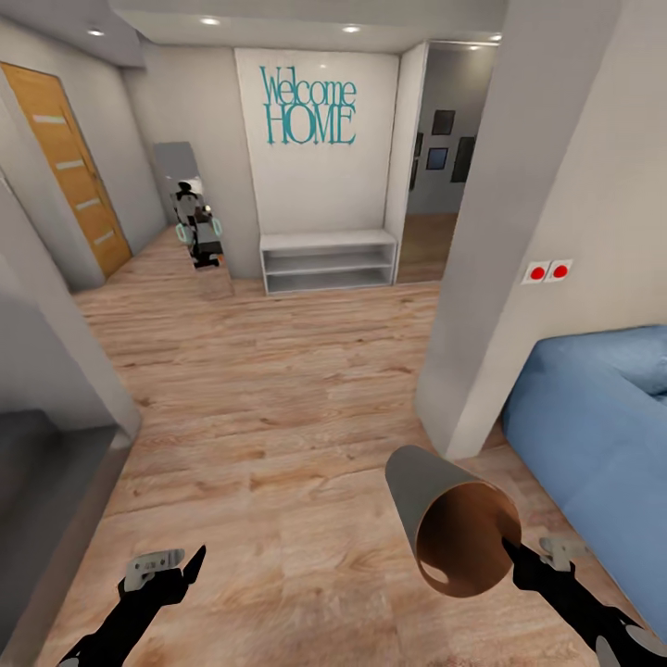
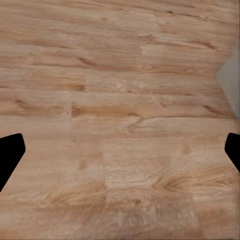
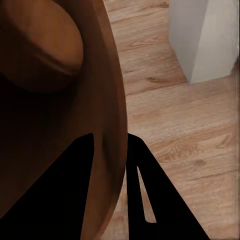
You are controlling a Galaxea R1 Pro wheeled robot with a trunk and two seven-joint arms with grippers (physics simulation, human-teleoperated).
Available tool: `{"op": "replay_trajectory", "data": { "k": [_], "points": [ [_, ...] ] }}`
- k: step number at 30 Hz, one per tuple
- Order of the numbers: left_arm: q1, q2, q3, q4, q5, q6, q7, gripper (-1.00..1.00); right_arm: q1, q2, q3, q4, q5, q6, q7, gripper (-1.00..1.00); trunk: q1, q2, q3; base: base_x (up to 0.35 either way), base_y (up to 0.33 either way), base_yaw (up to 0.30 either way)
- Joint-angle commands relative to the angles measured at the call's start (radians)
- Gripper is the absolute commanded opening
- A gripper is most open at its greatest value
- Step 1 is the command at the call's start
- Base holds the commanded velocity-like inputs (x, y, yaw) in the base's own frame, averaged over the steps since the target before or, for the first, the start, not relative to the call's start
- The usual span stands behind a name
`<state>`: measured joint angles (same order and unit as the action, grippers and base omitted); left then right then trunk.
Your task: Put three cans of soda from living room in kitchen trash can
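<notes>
While tilted, tash can rim is pinched by right tool; left tool apart, empty

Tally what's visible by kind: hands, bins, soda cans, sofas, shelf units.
Hands: 2, left hand open, right hand gripping the bin's rim
Trash can: 1, tilted
Soda cans: 0
Blue sofa: 1
White shelf unit: 1
Total: 5
</notes>
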<state>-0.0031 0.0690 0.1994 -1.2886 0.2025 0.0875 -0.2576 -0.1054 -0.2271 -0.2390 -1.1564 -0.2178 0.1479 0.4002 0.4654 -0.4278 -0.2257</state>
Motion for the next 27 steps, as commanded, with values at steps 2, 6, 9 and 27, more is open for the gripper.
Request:
{"op": "replay_trajectory", "data": {
  "k": [2,6,9,27],
  "points": [
    [0.0,0.0,0.0,0.0,0.0,0.0,0.0,1.0,0.0,0.0,0.0,-0.002,-0.011,0.001,0.003,-1.0,0.0,0.0,0.0,0.0,0.0,-0.243],
    [0.0,0.0,0.0,0.0,0.0,0.0,0.0,1.0,0.0,0.0,0.0,-0.002,-0.01,0.001,0.003,-1.0,0.0,0.0,0.0,0.0,0.0,-0.244],
    [0.0,0.0,0.0,0.0,0.0,0.0,0.0,1.0,0.0,0.0,0.0,-0.002,-0.011,0.001,0.003,-1.0,0.0,0.0,0.0,0.0,0.0,-0.246],
    [0.0,0.0,0.0,0.0,0.0,0.0,0.0,1.0,0.0,0.0,0.0,-0.002,-0.01,-0.001,0.003,-1.0,0.0,0.0,0.0,0.0,0.0,-0.246]
  ]
}}
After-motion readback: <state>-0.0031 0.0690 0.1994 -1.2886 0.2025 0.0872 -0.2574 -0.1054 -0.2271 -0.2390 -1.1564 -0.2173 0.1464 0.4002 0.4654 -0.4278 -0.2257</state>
